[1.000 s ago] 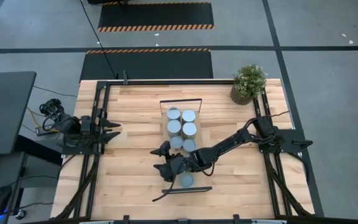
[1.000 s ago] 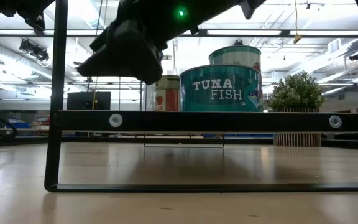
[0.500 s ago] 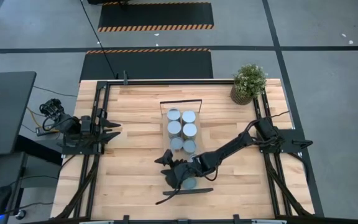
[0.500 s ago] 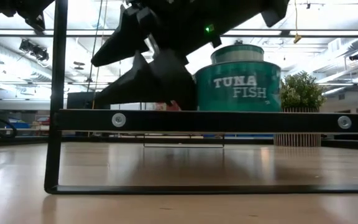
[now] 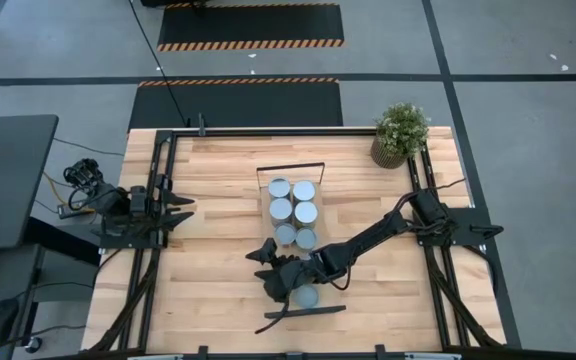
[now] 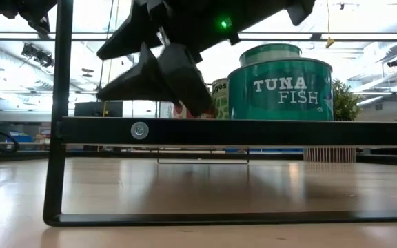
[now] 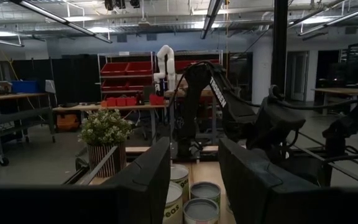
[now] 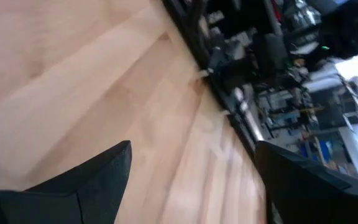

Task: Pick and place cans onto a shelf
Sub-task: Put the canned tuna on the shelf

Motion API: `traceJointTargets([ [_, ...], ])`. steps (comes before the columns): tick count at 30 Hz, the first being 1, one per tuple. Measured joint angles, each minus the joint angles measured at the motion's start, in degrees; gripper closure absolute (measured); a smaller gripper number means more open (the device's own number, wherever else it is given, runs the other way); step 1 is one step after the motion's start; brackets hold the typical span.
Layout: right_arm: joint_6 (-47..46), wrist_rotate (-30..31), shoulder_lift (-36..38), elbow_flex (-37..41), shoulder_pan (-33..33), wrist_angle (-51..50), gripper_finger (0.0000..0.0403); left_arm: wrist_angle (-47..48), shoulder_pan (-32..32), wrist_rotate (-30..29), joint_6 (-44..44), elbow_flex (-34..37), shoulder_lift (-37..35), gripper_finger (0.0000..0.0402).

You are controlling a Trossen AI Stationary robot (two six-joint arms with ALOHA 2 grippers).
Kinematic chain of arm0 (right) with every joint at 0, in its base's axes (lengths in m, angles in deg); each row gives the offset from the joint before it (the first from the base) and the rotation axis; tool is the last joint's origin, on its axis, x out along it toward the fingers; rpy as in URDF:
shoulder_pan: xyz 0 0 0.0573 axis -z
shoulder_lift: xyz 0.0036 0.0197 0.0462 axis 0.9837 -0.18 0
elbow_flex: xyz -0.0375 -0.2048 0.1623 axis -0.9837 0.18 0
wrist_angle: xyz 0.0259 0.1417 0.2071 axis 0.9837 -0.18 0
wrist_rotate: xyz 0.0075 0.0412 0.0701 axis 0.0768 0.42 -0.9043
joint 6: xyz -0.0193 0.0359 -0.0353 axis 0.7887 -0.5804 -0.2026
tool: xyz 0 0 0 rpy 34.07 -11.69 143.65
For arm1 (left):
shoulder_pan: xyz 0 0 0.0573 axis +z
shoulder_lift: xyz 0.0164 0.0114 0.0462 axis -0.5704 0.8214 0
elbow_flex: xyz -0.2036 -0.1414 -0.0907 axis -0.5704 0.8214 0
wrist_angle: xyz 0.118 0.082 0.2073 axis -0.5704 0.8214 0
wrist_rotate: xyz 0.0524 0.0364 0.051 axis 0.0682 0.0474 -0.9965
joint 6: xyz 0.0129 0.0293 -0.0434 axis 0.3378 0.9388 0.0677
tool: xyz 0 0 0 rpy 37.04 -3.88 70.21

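Surface (image 5: 208, 180): pale wood planks, framed by black metal rails, set on a grey concrete floor (image 5: 528, 60) marked with dark lines. Two black mats with orange-striped edges (image 5: 250, 25) lie on the floor beyond the far edge. A potted plant (image 5: 399, 134) stands at the far right corner of the surface.

Shelf (image 5: 293, 230): a narrow wooden board with thin black end frames, at mid-surface, running from far side to near side.

Cans (image 5: 292, 210): grey-topped, in two rows along the far part of the shelf; one more can (image 5: 306, 296) sits near the near end. In the low view the nearest can (image 6: 280, 91) is teal, labelled "TUNA FISH", with others behind it.

Right claw (image 5: 271, 270): reached across to the near end of the shelf, fingers spread wide, just beside the lone can, pinching nothing visible.

Left claw (image 7: 194, 180): parked at the left edge of the surface, fingers partly apart, holding nothing.

Room: a workshop with ceiling strip lights, red bins on racks (image 7: 129, 84), benches and a white robot arm (image 7: 165, 62) in the distance.
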Motion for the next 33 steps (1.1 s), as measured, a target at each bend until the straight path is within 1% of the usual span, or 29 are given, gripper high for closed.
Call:
traceJointTargets([
  [10,-1.2,0.4,0.1,-2.0,1.3,0.1,0.0054,0.0,0.0,0.0,0.0,0.0,0.0,0.026],
  [12,-3.0,-0.9,0.1,-2.0,1.5,-0.8,0.0054,0.0,0.0,0.0,0.0,0.0,0.0,0.026],
  [15,-5.8,-4.9,0.1,-2.0,1.3,-4.8,0.0054,0.0,0.0,0.0,0.0,0.0,0.0,0.026],
  [17,-6.3,-5.7,0.1,-2.0,1.0,-7.1,0.0054,0.0,0.0,0.0,0.0,0.0,0.0,0.026],
  [20,-7.5,-2.9,0.1,-2.0,1.0,-6.4,0.0054,0.0,0.0,0.0,0.0,0.0,0.0,0.026],
  [23,-7.6,-0.3,1.9,-2.0,1.7,-5.6,0.0054,-0.1,0.0,0.0,0.0,0.0,0.0,0.026],
  [29,-7.3,5.3,10.0,-2.0,2.9,-3.1,0.0054,0.0,0.0,0.0,0.0,0.0,0.0,0.026],
  [33,-7.5,7.2,17.3,-2.1,0.3,-3.0,0.0054,0.0,0.0,0.0,0.0,0.0,0.0,0.026],
])
